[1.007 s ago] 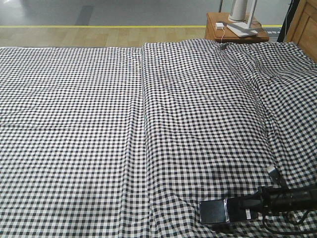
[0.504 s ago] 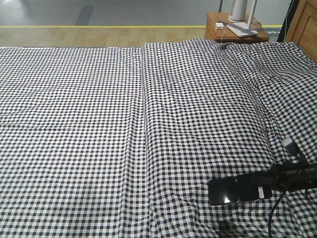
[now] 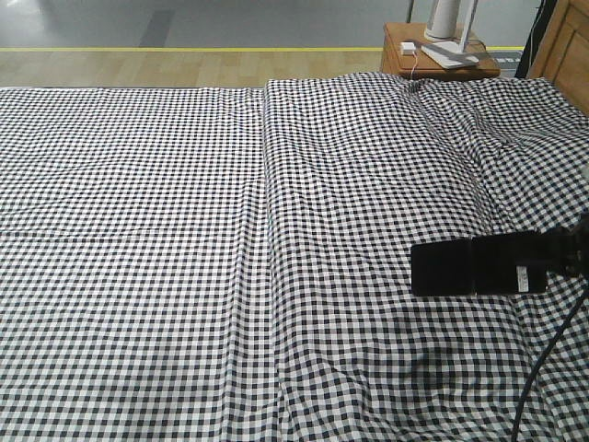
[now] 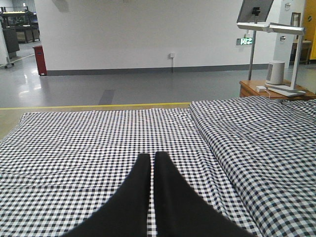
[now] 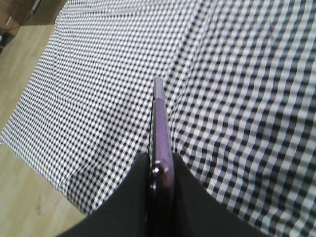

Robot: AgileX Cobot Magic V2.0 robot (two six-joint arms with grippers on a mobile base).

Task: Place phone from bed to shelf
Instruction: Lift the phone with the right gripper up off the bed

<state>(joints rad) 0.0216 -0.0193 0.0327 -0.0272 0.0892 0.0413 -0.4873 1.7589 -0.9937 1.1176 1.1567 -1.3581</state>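
Observation:
The phone (image 3: 442, 267) is a thin black rectangle held flat in the air above the right side of the bed (image 3: 184, 230), which has a black-and-white check sheet. My right gripper (image 3: 480, 265) reaches in from the right edge and is shut on it. In the right wrist view the phone (image 5: 160, 123) shows edge-on with a pinkish rim, pinched between the black fingers (image 5: 136, 197), and the bed (image 5: 247, 74) lies well below. My left gripper (image 4: 150, 157) is shut with nothing in it, low over the bed (image 4: 74, 138). The shelf is out of view.
An orange-brown nightstand (image 3: 433, 60) with a white lamp base and a small white box stands beyond the bed's far right corner. A light wooden panel (image 3: 566, 46) rises at the far right. Wood floor (image 5: 24, 197) borders the bed's edge.
My right gripper has lifted the phone off the near part of the bed and carried it almost straight up. The left gripper view has no earlier frame.

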